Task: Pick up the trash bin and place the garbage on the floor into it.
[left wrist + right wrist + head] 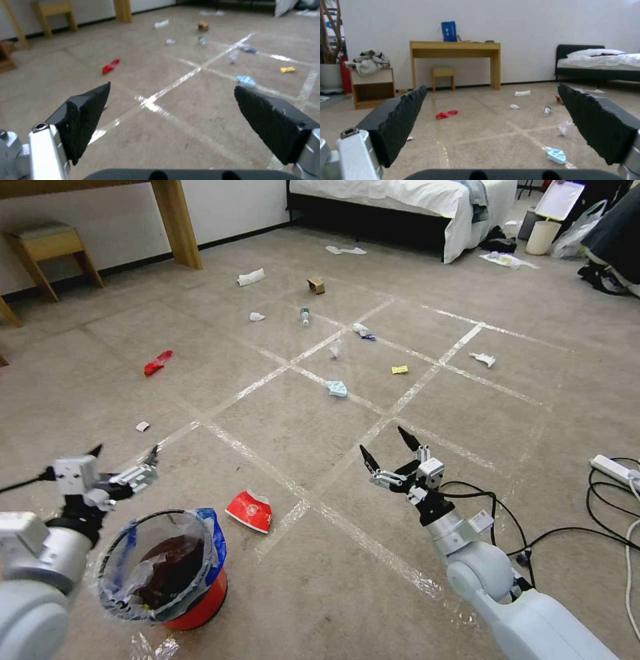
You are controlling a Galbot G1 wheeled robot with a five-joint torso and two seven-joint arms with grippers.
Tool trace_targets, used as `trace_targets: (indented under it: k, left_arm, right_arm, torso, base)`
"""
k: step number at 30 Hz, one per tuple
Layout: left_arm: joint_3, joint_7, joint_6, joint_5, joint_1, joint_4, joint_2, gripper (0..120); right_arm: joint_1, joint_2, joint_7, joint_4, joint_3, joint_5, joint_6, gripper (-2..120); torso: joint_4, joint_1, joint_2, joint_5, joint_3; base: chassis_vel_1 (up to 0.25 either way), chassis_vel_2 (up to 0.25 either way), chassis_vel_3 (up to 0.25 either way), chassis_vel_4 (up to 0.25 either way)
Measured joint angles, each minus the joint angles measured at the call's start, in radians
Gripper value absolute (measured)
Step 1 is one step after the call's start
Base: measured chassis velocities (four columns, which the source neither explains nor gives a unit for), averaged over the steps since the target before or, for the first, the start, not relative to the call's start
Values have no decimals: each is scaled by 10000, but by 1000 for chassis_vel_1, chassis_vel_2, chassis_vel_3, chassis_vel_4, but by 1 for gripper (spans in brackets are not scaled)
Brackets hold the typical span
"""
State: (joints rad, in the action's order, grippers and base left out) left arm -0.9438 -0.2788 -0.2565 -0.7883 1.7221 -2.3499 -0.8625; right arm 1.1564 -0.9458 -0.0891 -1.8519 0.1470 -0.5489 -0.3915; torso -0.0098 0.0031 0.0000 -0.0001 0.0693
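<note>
On the carpet (320, 433), bottom left of the head view, stands the red bin (167, 567), upright, its clear blue-edged liner folded over the rim. Left gripper (123, 452) hangs just above and behind the bin, jaws spread wide and holding nothing; its black pads (86, 117) frame bare carpet in the left wrist view. Right gripper (383, 443) hovers over the tape grid at centre right, likewise open and empty. Crushed red-white bowl (250, 510) lies just beside the bin. Farther off, scattered and well apart: red wrapper (158, 362), blue scrap (337, 389), yellow scrap (399, 369), bottle (305, 316), brown carton (316, 285), white tissue (251, 277).
</note>
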Motion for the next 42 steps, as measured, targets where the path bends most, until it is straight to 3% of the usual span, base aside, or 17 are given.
trace_targets:
  k: [3, 6, 8, 9, 11, 14, 16, 21, 23, 26, 30, 35, 42]
  left_arm:
    - [-476, -428, -460, -666, 275, -129, 419, 98]
    - [-566, -505, -576, -784, 346, -160, 484, 98]
    - [-1071, -752, -1131, -1367, 821, -311, 755, 98]
    - [-1071, -752, -1131, -1367, 821, -311, 755, 98]
    - [-1687, -823, -1747, -1925, 1373, -425, 987, 98]
    - [-2018, -892, -2039, -2393, 1630, -483, 1110, 98]
    - [-2494, -1237, -2647, -3347, 2002, -569, 1283, 98]
    - [-2508, -1801, -3170, -4024, 2431, -741, 1260, 98]
    - [-2142, -2283, -3450, -4679, 2648, -882, 1161, 98]
    - [-1844, -2445, -3600, -5103, 2731, -965, 1126, 98]
    - [-1905, -2597, -4037, -6066, 2963, -938, 1188, 98]
    - [-1918, -2552, -4341, -6214, 3087, -820, 1222, 98]
    - [-1727, -2407, -4326, -6162, 2801, 54, 1339, 98]
  right_arm:
    - [35, 1, -37, 0, 36, 9, -18, 100]
    - [37, 2, -41, 0, 40, 9, -20, 100]
    - [38, 15, -64, 0, 73, 8, -39, 100]
    - [38, 15, -64, 0, 73, 8, -39, 100]
    - [24, 26, -88, 0, 88, 5, -62, 100]
    - [17, 27, -102, 9, 90, 3, -79, 100]
    - [44, 9, -158, 21, 102, 7, -131, 100]
    - [169, 19, -248, 17, 198, 23, -202, 100]
    - [254, 26, -362, 31, 321, 36, -308, 100]
    - [418, 24, -433, 31, 402, 70, -377, 100]
    - [696, 22, -500, -10, 533, 174, -483, 100]
    - [783, 23, -527, -50, 607, 188, -502, 100]
    - [1005, 42, -552, -147, 782, 244, -552, 100]
  torso:
    - [0, 0, 1, -2, 0]
    - [-1, 0, 0, -1, 1]
    - [0, 0, 0, -2, 0]
    - [0, 0, 0, -2, 0]
    - [3, 0, 0, 1, 0]
    - [3, 0, 0, 1, 0]
    - [1, 0, 0, 2, 0]
    - [1, 0, 0, 1, 0]
    - [2, 0, 1, -1, 0]
    - [1, 0, 1, 0, 0]
    - [0, 0, 1, 1, 0]
    - [2, 0, 1, 1, 0]
    - [0, 0, 1, 0, 0]
  base:
    - [0, 0, 0, 0]
    - [0, 0, 0, 0]
    - [0, 0, 0, 0]
    - [0, 0, 0, 0]
    - [0, 0, 0, 0]
    - [0, 0, 0, 0]
    - [0, 0, 0, 0]
    - [0, 0, 0, 0]
    - [0, 0, 0, 0]
    - [0, 0, 0, 0]
    - [0, 0, 0, 0]
    - [0, 0, 0, 0]
    - [0, 0, 0, 0]
